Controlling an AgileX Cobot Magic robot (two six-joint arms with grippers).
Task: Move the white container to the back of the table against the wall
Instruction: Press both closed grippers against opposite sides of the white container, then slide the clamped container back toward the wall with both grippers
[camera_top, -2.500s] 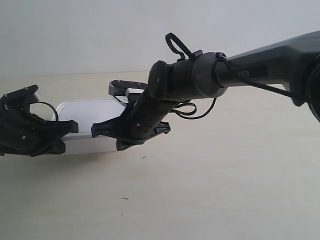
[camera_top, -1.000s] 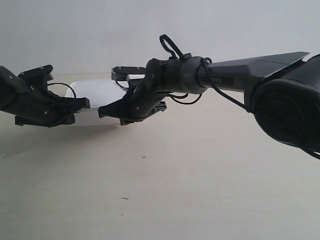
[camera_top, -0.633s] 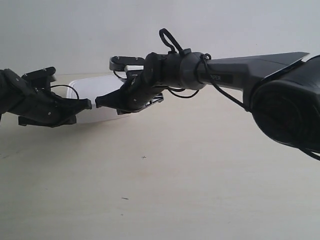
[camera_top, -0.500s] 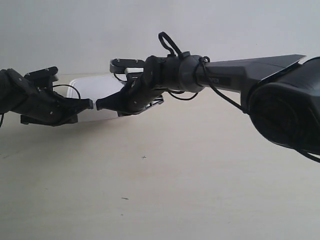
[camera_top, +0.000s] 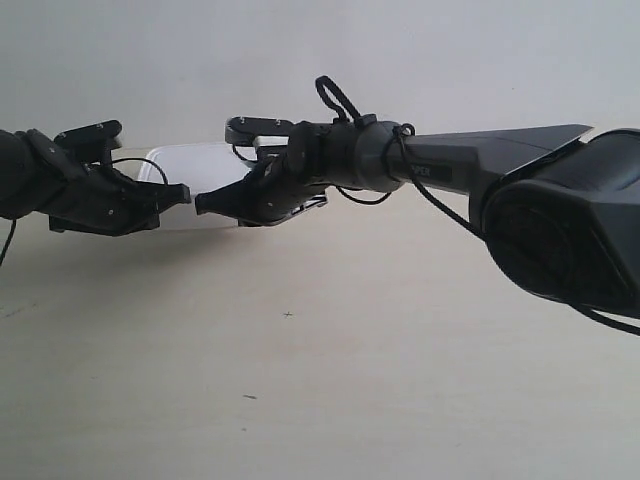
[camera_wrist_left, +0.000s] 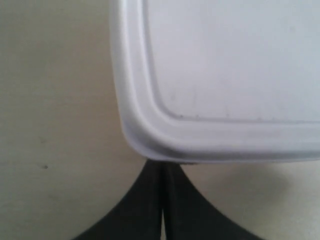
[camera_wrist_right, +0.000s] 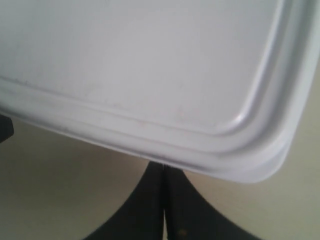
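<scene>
The white container (camera_top: 196, 166) lies on the table (camera_top: 350, 350) far back, close under the wall (camera_top: 300, 60). Both grippers press their closed tips against its near long side. My left gripper (camera_top: 181, 196), on the arm at the exterior view's left, is shut. Its tips (camera_wrist_left: 162, 167) touch the container (camera_wrist_left: 225, 65) just beside one rounded corner. My right gripper (camera_top: 205, 203), on the arm at the exterior view's right, is also shut. Its tips (camera_wrist_right: 164, 170) meet the rim of the container (camera_wrist_right: 140, 60) near the other corner. Neither holds anything.
The long black right arm (camera_top: 450, 160) stretches across the table, and its base (camera_top: 570, 230) fills the exterior view's right side. A few dark specks (camera_top: 288, 314) dot the table. The left gripper's dark tip (camera_wrist_right: 4, 127) shows at the edge of the right wrist view.
Both shut grippers have moved toward the wall, pushing the white container back with them. Over the last half second it slid only a little farther.
</scene>
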